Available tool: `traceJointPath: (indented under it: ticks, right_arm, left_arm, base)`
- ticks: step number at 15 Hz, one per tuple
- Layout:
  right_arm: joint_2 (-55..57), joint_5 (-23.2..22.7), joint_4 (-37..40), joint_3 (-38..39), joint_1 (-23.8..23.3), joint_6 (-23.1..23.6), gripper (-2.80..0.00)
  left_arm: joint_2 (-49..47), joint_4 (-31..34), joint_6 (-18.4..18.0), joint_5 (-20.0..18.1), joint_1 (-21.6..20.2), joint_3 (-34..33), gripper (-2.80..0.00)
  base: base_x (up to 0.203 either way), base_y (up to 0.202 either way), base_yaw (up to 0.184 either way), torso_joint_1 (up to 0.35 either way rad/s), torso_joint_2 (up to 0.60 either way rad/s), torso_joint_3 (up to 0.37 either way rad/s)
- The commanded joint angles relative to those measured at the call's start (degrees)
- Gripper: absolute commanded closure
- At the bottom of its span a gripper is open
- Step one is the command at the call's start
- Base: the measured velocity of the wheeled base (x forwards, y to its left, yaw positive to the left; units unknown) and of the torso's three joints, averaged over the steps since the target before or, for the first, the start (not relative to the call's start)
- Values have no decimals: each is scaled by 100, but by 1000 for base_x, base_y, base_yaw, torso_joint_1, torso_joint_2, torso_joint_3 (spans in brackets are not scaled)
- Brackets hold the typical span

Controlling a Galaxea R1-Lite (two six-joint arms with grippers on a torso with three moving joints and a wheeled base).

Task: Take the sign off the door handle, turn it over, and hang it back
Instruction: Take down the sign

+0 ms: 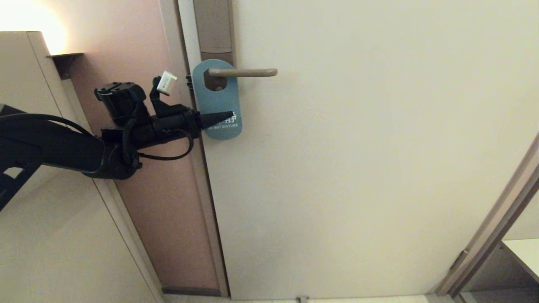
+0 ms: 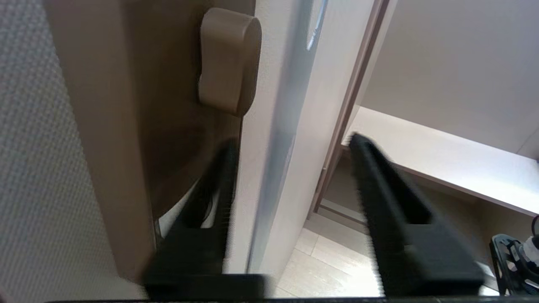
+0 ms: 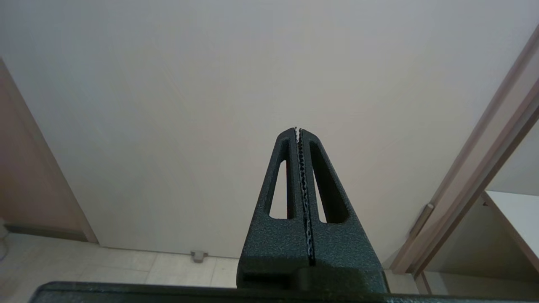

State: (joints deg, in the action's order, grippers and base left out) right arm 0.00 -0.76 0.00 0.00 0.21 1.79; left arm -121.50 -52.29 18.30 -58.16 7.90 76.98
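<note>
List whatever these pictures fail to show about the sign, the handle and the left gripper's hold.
- Back face of the sign: head view, turned to the door.
- Sign's lettering: head view, partly covered by the left gripper; the bottom line is too small.
- Fine detail of the left fingers: left wrist view, out of focus.
- Base of the door handle: head view, behind the sign's hole.
- Right gripper: absent from the head view.

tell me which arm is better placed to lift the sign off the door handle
Left. The left gripper already straddles the lower part of the blue sign, which hangs from the door handle. The right gripper is shut, facing bare door, away from the sign.
</note>
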Motion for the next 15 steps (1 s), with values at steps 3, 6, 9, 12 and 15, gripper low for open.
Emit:
traceJointPath:
  ticks: [3, 6, 9, 12, 15]
  right_arm:
    - [9, -3, 0, 0, 6, 5, 0]
    - [9, -3, 0, 0, 2, 5, 0]
    - [9, -3, 0, 0, -1, 5, 0]
    - [9, -3, 0, 0, 6, 5, 0]
    - [9, -3, 0, 0, 6, 5, 0]
  left_arm:
    - [48, -27, 7, -46, 1, -17, 0]
    - [83, -32, 7, -46, 10, -17, 0]
    - [170, -27, 7, -46, 27, -26, 0]
    - [314, -27, -9, -46, 102, -167, 0]
    - [493, -27, -19, -38, 156, -337, 0]
  base:
    - [0, 0, 0, 0, 0, 0]
    - [0, 0, 0, 0, 0, 0]
    - [0, 0, 0, 0, 0, 0]
    - [0, 0, 0, 0, 0, 0]
    - [0, 0, 0, 0, 0, 0]
